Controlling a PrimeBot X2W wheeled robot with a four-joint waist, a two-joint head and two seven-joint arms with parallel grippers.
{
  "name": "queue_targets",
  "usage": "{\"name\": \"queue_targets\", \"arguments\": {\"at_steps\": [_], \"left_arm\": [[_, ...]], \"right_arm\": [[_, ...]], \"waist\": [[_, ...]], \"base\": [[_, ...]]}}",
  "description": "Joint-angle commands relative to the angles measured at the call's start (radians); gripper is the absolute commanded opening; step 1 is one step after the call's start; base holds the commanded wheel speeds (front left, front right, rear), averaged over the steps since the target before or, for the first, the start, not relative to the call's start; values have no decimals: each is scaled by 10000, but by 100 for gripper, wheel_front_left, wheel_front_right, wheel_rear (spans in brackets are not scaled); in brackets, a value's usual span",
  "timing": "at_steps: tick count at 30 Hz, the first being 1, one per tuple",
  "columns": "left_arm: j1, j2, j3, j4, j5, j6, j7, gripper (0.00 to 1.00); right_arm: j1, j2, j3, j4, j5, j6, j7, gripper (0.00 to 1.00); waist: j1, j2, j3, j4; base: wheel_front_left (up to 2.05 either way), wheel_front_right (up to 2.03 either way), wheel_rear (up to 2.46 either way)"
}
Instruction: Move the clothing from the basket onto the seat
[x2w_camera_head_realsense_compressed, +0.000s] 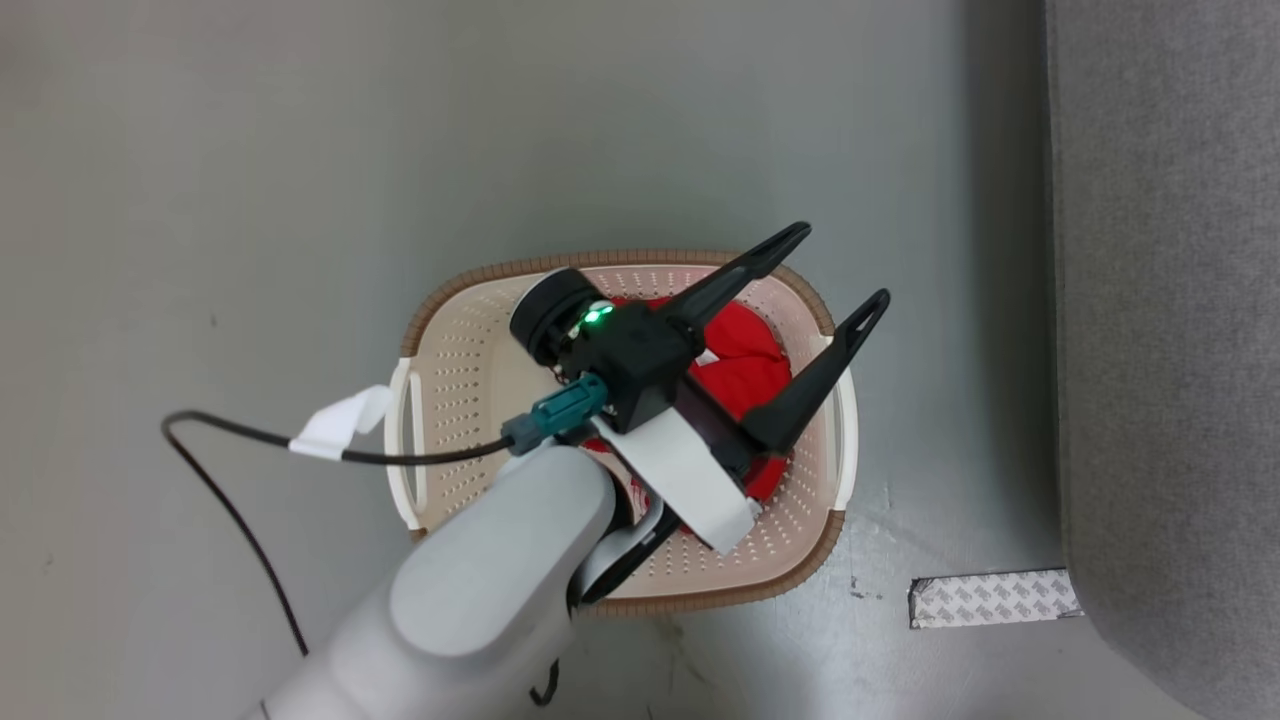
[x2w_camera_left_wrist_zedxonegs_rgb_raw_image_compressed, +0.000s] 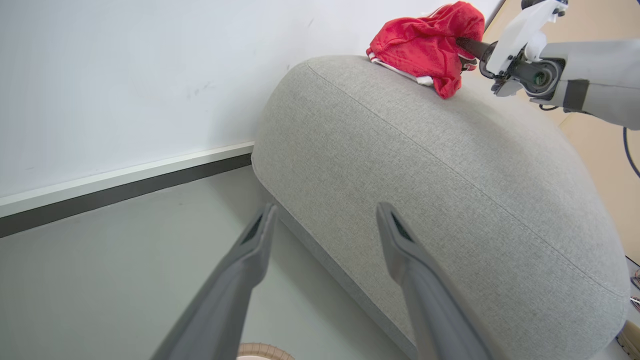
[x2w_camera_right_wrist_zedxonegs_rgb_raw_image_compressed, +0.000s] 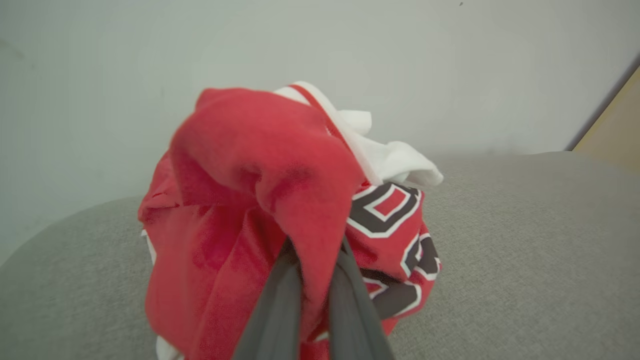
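Observation:
The cream basket (x2w_camera_head_realsense_compressed: 470, 400) with its brown rim stands on the grey floor. Red clothing (x2w_camera_head_realsense_compressed: 745, 355) lies bunched in its right half. My left gripper (x2w_camera_head_realsense_compressed: 840, 265) hangs open over that end, fingers spread and pointing toward the seat (x2w_camera_head_realsense_compressed: 1170, 300). In the left wrist view the left gripper (x2w_camera_left_wrist_zedxonegs_rgb_raw_image_compressed: 326, 207) is open with nothing between its fingers, facing the seat's (x2w_camera_left_wrist_zedxonegs_rgb_raw_image_compressed: 450, 165) rounded grey cushion. A red jersey (x2w_camera_left_wrist_zedxonegs_rgb_raw_image_compressed: 425, 45) rests on top of the cushion, held by my right gripper (x2w_camera_left_wrist_zedxonegs_rgb_raw_image_compressed: 467, 47). Up close, the right gripper (x2w_camera_right_wrist_zedxonegs_rgb_raw_image_compressed: 315, 257) is shut on this jersey (x2w_camera_right_wrist_zedxonegs_rgb_raw_image_compressed: 250, 175), whose black numerals show, above the seat (x2w_camera_right_wrist_zedxonegs_rgb_raw_image_compressed: 525, 225).
A black cable (x2w_camera_head_realsense_compressed: 230, 440) with a white tape tag trails across the floor left of the basket. A patterned tape patch (x2w_camera_head_realsense_compressed: 995, 597) lies on the floor beside the seat's corner. A white wall with a dark baseboard (x2w_camera_left_wrist_zedxonegs_rgb_raw_image_compressed: 125, 192) runs behind the seat.

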Motion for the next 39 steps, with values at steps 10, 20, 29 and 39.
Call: {"name": "queue_targets", "arguments": {"at_steps": [10,20,29,39], "left_arm": [[913,247,332,-20,-206,55,-65,100],[1713,369,683,128,-249,-30,-68,100],[3045,637,1499,283,-367,-29,-69,100],[5105,875,2825,413,-440,180,-62,100]], "right_arm": [[547,132,534,788,-353,-25,-162,100],[2365,172,1386,256,362,-25,-635,100],[5511,453,909,-2798,210,-24,-697,100],[8786,1839,637,-5727,-351,-25,-684,100]], "waist": [[-1,0,-832,-257],[-1,0,-2257,-547],[-1,0,-4093,-565],[-1,0,-5993,-282]], "base": [[0,0,0],[0,0,0],[0,0,0],[0,0,0]]}}
